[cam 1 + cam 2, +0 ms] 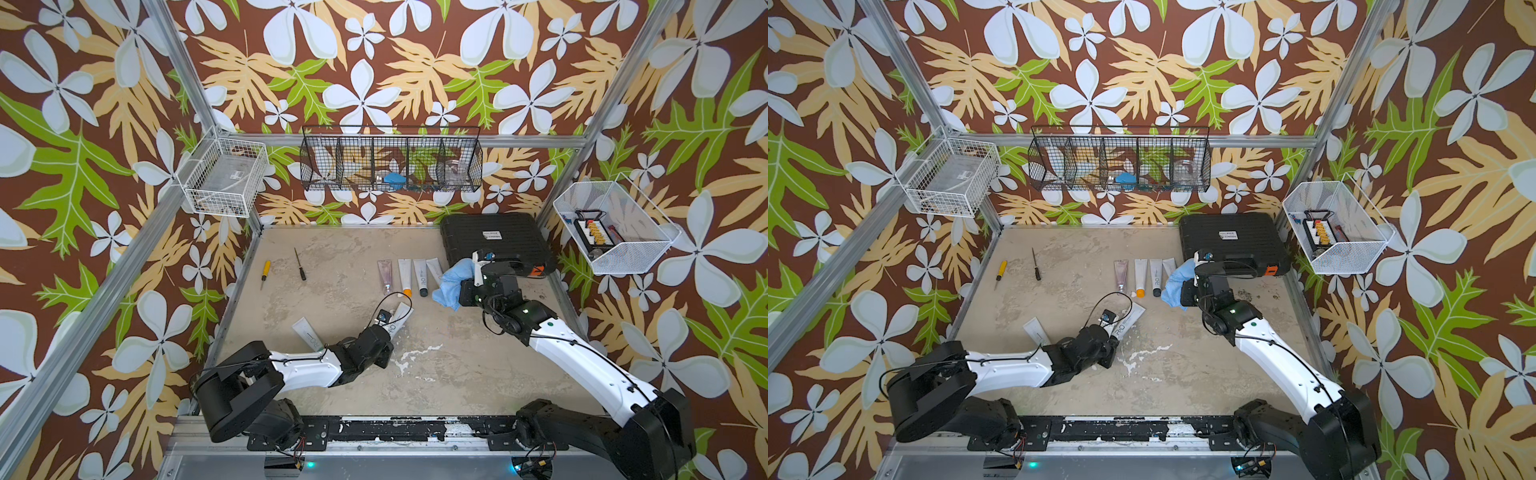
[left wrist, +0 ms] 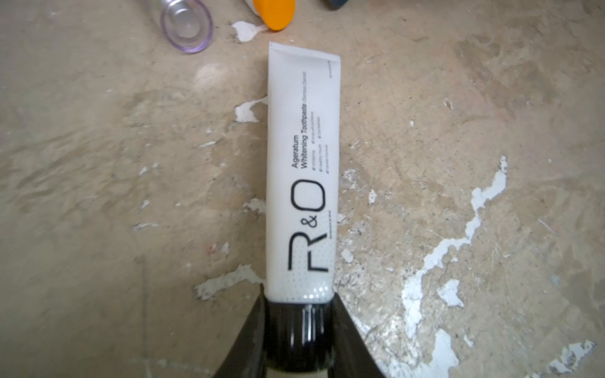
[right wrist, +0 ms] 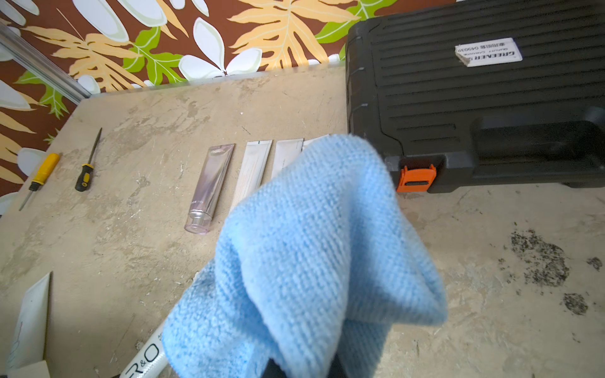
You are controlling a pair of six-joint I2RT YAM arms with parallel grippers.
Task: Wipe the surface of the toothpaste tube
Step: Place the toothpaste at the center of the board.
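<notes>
A white toothpaste tube (image 2: 299, 163) marked R&O, with a black cap, points away from my left gripper (image 2: 299, 314), which is shut on the cap. In both top views the tube (image 1: 398, 319) (image 1: 1130, 319) lies slanted near the table's middle, at the tip of the left gripper (image 1: 385, 336). My right gripper (image 3: 304, 366) is shut on a light blue cloth (image 3: 320, 245) that hides its fingers. The cloth (image 1: 451, 284) (image 1: 1177, 282) hangs to the right of the tube and apart from it. The tube's lower end (image 3: 144, 358) shows beside the cloth.
Several other tubes (image 1: 405, 276) lie in a row behind the held one, and another white tube (image 1: 307, 332) lies by the left arm. Two screwdrivers (image 1: 264, 272) (image 1: 300, 264) lie at the back left. A black case (image 1: 494, 241) fills the back right corner. Wire baskets (image 1: 390, 160) hang on the walls.
</notes>
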